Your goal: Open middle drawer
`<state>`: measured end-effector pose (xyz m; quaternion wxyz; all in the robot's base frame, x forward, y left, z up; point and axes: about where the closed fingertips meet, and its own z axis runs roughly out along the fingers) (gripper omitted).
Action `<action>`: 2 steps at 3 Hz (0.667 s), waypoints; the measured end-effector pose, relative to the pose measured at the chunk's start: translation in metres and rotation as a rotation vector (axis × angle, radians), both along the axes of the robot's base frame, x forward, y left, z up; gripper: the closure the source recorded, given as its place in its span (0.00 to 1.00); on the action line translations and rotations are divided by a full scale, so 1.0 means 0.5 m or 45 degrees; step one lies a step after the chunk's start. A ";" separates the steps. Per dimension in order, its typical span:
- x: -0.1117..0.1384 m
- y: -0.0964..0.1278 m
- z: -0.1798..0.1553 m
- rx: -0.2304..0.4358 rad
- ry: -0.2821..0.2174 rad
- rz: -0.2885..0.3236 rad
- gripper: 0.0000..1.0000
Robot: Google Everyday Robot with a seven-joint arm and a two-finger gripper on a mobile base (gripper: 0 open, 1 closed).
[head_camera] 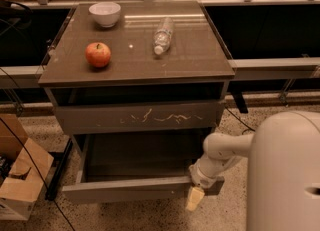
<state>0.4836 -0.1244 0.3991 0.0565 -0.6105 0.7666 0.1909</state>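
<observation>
The middle drawer is a plain grey-brown handleless drawer below the scratched drawer front. It stands pulled well out toward me, and its dark inside shows, with nothing visible in it. My gripper is at the right end of the drawer front, at its top edge, with a beige tip hanging in front of the panel. My white arm reaches to it from the right. The lowest drawer is hidden under the pulled-out one.
On the cabinet top lie a red apple, a white bowl and a plastic bottle. A cardboard box and cables sit on the floor at left. My white body fills the lower right.
</observation>
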 end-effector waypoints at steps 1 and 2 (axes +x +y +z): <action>-0.032 -0.011 -0.011 -0.005 0.041 -0.026 0.00; -0.029 -0.005 -0.004 -0.007 0.042 0.006 0.00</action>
